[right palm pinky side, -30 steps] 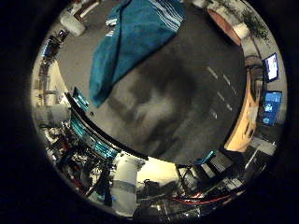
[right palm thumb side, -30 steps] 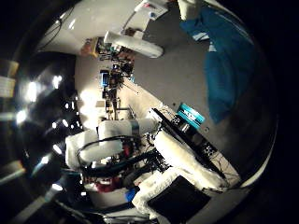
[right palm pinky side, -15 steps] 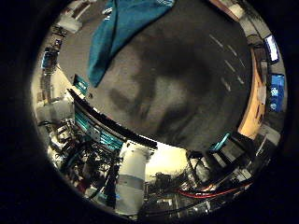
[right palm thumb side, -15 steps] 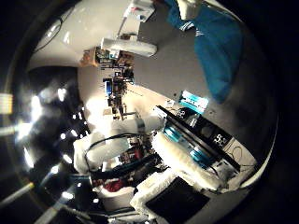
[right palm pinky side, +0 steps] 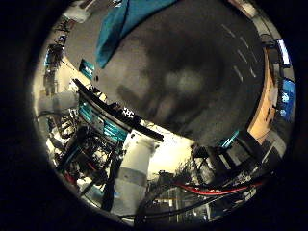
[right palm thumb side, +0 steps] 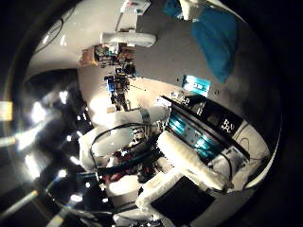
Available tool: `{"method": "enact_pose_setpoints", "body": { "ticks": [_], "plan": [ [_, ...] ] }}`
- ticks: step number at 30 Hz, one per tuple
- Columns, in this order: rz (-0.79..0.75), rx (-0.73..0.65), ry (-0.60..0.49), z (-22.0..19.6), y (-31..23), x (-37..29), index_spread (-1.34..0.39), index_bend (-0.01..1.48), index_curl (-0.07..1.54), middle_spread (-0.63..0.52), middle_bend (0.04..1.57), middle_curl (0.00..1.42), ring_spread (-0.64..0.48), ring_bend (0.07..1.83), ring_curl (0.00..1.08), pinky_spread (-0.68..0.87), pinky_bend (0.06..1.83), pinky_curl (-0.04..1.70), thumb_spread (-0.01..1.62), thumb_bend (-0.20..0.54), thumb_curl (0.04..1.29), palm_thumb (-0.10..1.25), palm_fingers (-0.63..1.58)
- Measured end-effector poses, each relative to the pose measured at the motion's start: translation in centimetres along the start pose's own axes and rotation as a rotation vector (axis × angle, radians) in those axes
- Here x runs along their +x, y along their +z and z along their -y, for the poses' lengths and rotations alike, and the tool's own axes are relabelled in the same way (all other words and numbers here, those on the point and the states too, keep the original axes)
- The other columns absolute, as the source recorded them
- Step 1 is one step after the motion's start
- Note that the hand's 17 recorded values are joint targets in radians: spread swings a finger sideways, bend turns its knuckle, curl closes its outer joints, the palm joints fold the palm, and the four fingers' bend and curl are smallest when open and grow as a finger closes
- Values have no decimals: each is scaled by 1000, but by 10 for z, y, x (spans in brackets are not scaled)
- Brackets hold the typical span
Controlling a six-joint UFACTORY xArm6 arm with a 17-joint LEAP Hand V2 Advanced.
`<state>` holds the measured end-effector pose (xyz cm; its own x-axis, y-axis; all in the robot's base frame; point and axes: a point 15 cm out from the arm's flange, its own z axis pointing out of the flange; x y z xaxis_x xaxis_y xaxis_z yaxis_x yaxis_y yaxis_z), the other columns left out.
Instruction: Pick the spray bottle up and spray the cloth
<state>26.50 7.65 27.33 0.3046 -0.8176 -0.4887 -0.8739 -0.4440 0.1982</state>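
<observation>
A teal cloth [right palm pinky side: 130, 19] lies spread on the dark grey table [right palm pinky side: 202, 67]; the right thumb side palm view also shows it [right palm thumb side: 218, 43]. A blurred shadow [right palm pinky side: 178, 87] falls on the bare table beside the cloth. A small white object [right palm thumb side: 194, 8] stands next to the cloth; I cannot tell whether it is the spray bottle. The white arm [right palm thumb side: 189, 161] crosses the thumb side view and also shows in the little finger side view [right palm pinky side: 130, 173].
The table's near edge [right palm pinky side: 106, 106] has teal-lit equipment [right palm pinky side: 96, 123] below it. A wooden strip [right palm pinky side: 262, 106] borders the table's far side, with lit screens [right palm pinky side: 284, 96] beyond. A white machine [right palm thumb side: 128, 40] stands on the floor further off.
Both pictures have shifted: the camera has swung away from the cloth, which now sits nearer the pictures' edge. More of the arm and the table's edge shows.
</observation>
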Motion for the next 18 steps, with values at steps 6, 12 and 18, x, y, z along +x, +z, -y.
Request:
{"method": "enact_pose_setpoints", "body": {
  "ticks": [6,12,18],
  "plan": [
    [-67,-19,87,-33,-17,35,-360,237,394,64,211,337,188,164,109,411,185,300,1182,-16,305,655,155],
    [-64,-26,162,-54,-26,52,-361,246,395,63,205,337,187,167,111,408,189,296,1174,-18,306,675,149],
    [-75,30,216,-57,-41,67,-355,272,399,63,206,340,187,162,110,400,187,290,1171,-16,315,704,148]
  ]
}}
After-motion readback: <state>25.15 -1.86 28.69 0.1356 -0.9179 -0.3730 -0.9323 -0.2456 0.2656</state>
